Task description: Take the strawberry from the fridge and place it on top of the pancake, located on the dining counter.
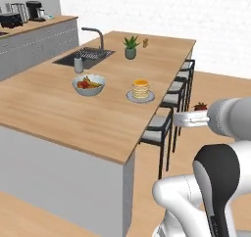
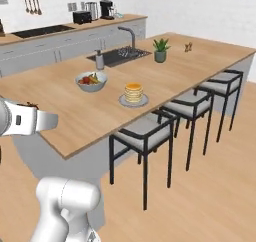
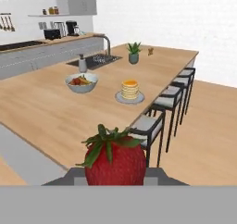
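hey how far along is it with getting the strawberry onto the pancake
Done: the strawberry is out of the fridge, held in the claw. In hand: carrying it; the claw hangs off the edge of the dining counter, short of the stools. Left: reach over to the pancake on its plate beside the fruit bowl, and set the berry on top.

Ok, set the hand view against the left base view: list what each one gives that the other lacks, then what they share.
Hand view: utensils hanging on the back wall, and the strawberry close up with its leafy cap on top. Left base view: the robot's arm, lower right. Both: the strawberry, the pancake on its plate, the fruit bowl, sink, potted plant, stools and dining counter.
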